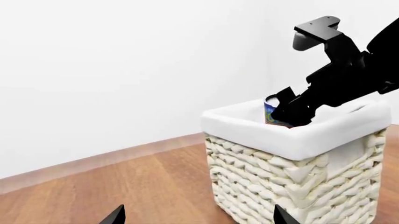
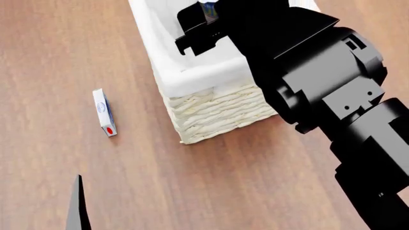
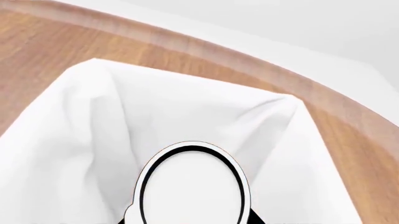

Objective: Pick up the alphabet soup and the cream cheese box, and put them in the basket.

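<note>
One rigid, slick alphabet soup (image 1: 272, 113) sits gripped in your right gripper (image 1: 288, 111) above the basket (image 1: 299, 186); the left gripper's (image 1: 198, 218) tips stand apart, empty.

No text is legible anywhere (the cream cheese box (image 2: 104, 112) logo blurs).

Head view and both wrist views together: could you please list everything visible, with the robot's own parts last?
alphabet soup: one, blue and yellow label, held over the basket's opening.
cream cheese box: one, white with blue side and red spot, lying on the floor left of the basket.
basket: one, cream wicker with white liner, on the floor.
floor: wooden, brown.
wall: white.
right end effector: black, shut on the can.
left end effector: black fingertips, apart, empty.
</note>
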Robot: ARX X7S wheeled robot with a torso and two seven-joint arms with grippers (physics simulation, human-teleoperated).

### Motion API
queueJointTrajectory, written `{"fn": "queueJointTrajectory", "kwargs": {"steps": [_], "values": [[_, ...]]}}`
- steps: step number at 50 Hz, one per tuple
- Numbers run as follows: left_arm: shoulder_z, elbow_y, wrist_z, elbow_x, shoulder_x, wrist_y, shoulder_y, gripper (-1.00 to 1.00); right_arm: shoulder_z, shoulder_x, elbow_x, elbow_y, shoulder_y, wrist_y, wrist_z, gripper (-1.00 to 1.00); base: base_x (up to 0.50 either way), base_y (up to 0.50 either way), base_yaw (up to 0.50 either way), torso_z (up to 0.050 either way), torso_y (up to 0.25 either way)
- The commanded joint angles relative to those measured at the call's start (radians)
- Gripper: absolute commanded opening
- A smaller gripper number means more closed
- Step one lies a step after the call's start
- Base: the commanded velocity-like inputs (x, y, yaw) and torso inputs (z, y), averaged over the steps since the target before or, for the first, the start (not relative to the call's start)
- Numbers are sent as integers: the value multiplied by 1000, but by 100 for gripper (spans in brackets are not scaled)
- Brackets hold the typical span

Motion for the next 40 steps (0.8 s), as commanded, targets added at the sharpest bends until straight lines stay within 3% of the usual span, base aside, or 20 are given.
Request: {"fn": "queueJointTrajectory", "kwargs": {"steps": [1,8,9,40], "values": [[2,1,-3,1,-2,-2,-1,100,12,3,-56,-20,6,4,-7,-100,0,0,0,0,0],[2,2,-7,4,-4,-3,1,100,11,-4,-60,-3,12,4,-12,-100,0,0,0,0,1],[3,2,-6,3,-4,-2,1,100,9,-3,-60,-6,10,7,-14,100,0,0,0,0,0],[14,-7,-9,4,-5,-6,-9,100,7,-4,-80,9,-9,-15,-9,100,0,0,0,0,0]]}}
